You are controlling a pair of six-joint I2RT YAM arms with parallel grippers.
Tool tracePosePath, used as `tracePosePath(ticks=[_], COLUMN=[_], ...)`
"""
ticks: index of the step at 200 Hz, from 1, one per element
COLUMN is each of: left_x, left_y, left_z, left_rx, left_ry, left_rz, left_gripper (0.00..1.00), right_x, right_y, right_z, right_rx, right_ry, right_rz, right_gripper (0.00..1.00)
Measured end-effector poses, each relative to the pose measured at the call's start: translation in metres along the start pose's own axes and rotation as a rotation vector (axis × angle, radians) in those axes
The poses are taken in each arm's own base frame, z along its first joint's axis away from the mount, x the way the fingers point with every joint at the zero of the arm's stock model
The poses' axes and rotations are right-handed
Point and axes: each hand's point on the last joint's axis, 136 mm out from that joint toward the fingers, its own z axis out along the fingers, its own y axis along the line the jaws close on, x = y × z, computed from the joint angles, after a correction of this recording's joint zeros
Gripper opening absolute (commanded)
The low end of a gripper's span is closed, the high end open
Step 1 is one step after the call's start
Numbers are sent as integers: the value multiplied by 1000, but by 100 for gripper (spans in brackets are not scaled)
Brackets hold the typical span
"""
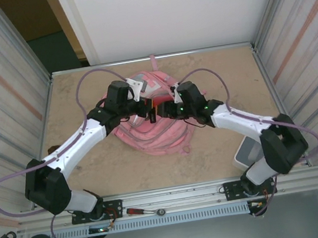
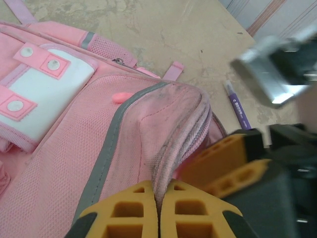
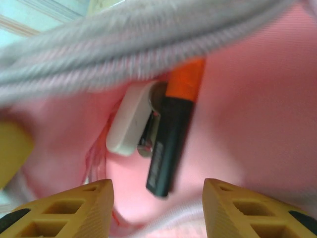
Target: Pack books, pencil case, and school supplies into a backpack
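Note:
The pink backpack [image 1: 152, 133] lies in the middle of the table. My left gripper [image 2: 159, 198] is shut on the grey-pink zip edge of the backpack [image 2: 74, 148], pinching its rim. Inside the pink pocket lie an orange-and-black marker [image 3: 173, 134] and a white-and-metal piece [image 3: 130, 119]. My right gripper [image 3: 158, 208] is open at the pocket mouth, its fingers [image 3: 79, 208] apart with nothing between them, the marker just ahead. A slim purple pen [image 2: 237, 104] lies on the table beside the backpack. From above, both grippers [image 1: 147, 116] [image 1: 161, 110] meet over the bag's top.
A white bin [image 1: 248, 152] stands at the table's near right by the right arm's base. A small red-handled tool [image 1: 142, 210] lies on the front rail. Corrugated walls close in both sides.

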Motion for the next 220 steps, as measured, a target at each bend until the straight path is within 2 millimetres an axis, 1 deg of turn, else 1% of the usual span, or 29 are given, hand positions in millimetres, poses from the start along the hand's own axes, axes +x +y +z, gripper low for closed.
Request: tracePosePath(ticks=[15, 27, 72, 94, 108, 125, 137, 151, 165, 179, 192, 220], left_x=[0, 1, 3, 2, 2, 3, 3, 3, 4, 4, 4, 4], left_y=[0, 0, 1, 1, 1, 1, -1, -1, -1, -1, -1, -1], left_z=[0, 0, 2, 2, 2, 2, 2, 2, 2, 2, 2, 3], left_rx=[-1, -1, 1, 1, 1, 1, 3, 4, 4, 4, 4, 4], left_ry=[1, 1, -2, -3, -3, -3, -1, 0, 0, 0, 0, 0], left_rz=[0, 0, 0, 0, 0, 1, 3, 3, 4, 4, 4, 4], left_gripper=[0, 0, 0, 0, 0, 0, 0, 0, 0, 0, 0, 0], right_x=[-1, -7, -35, -44, -42, -30, -19, -8, -2, 1, 2, -2], right_y=[-11, -29, -123, -166, -196, -235, -257, -274, -285, -292, -296, -297], right_z=[-21, -37, -97, -116, -120, -114, -107, -99, -92, -86, -83, -81], right_rx=[29, 74, 362, 497, 578, 666, 712, 753, 784, 797, 808, 810], right_ry=[-28, -61, -190, -213, -188, -107, -42, 32, 83, 119, 141, 157], right_rz=[-11, -3, 63, 96, 132, 187, 219, 235, 238, 240, 241, 236], right_gripper=[50, 52, 62, 64, 63, 62, 61, 57, 52, 46, 41, 30])
